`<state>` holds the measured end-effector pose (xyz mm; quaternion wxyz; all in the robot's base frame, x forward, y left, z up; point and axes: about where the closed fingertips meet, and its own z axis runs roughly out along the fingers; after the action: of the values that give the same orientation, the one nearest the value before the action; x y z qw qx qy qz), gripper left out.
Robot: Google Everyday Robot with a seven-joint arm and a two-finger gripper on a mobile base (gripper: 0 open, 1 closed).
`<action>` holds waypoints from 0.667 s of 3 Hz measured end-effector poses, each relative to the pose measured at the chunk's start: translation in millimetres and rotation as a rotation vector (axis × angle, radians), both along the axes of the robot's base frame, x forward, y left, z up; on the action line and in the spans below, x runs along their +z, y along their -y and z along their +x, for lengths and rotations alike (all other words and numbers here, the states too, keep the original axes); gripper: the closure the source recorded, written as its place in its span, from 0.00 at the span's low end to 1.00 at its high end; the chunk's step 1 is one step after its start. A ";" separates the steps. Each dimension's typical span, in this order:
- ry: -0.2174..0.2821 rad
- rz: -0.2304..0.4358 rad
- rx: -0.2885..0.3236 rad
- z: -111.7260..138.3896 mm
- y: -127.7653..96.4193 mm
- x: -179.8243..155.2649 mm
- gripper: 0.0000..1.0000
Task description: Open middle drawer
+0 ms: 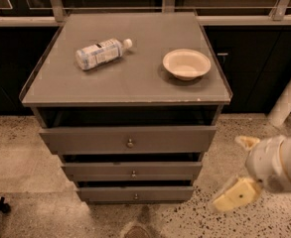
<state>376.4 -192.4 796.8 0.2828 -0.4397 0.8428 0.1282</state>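
Observation:
The middle drawer [100, 170] is the second of three grey-brown drawer fronts in the cabinet, slim, with a small round metal knob [133, 173]. It stands slightly out, like the taller top drawer [85, 140] and the lowest drawer [105, 194]. My gripper [233, 172] is at the lower right, to the right of the cabinet at about the middle drawer's height and apart from it. Its two yellowish fingers [237, 195] are spread open and hold nothing.
On the cabinet top [135, 78] lie a plastic bottle [99, 53] on its side and a white bowl [186, 63]. Dark cabinets run along the back. The floor [26, 157] is speckled stone. A white post [289, 100] stands at the right.

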 end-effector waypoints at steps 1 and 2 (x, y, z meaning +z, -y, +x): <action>-0.096 0.084 -0.055 -15.2 -18.2 -98.2 0.00; -0.083 0.082 -0.095 -12.0 -14.8 -121.6 0.18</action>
<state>364.4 -177.7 675.2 0.2712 -0.3816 0.8676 0.1674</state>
